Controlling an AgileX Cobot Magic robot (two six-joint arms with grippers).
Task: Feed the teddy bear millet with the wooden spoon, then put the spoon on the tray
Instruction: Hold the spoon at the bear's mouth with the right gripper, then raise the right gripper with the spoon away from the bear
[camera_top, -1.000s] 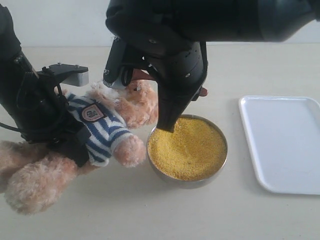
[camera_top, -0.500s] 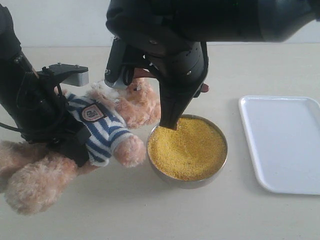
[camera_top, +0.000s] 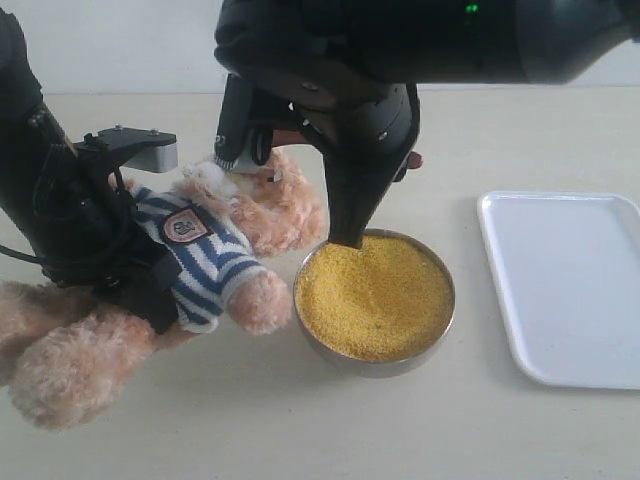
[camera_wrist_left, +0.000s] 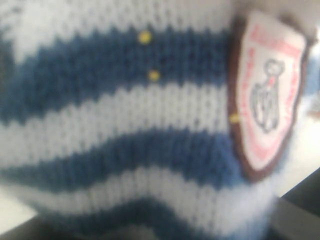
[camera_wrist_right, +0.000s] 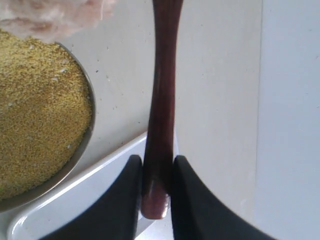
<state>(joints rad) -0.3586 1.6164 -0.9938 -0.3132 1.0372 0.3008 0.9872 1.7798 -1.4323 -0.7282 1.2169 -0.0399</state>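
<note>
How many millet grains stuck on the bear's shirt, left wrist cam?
3. Two grains lie close together on one navy stripe of the shirt; the third sits at the badge edge. More may be hidden beyond this close-up.

wooden spoon (camera_wrist_right: 161, 100) bowl cut off, tray (camera_top: 560, 290) edge clipped, teddy bear (camera_top: 200, 255) head partly hidden

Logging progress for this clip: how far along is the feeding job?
Done: the right gripper grips the wooden spoon. In hand: spoon held near the teddy bear, beside the millet; whether it carries grain is hidden. Left: laying the spoon on the tray.
</note>
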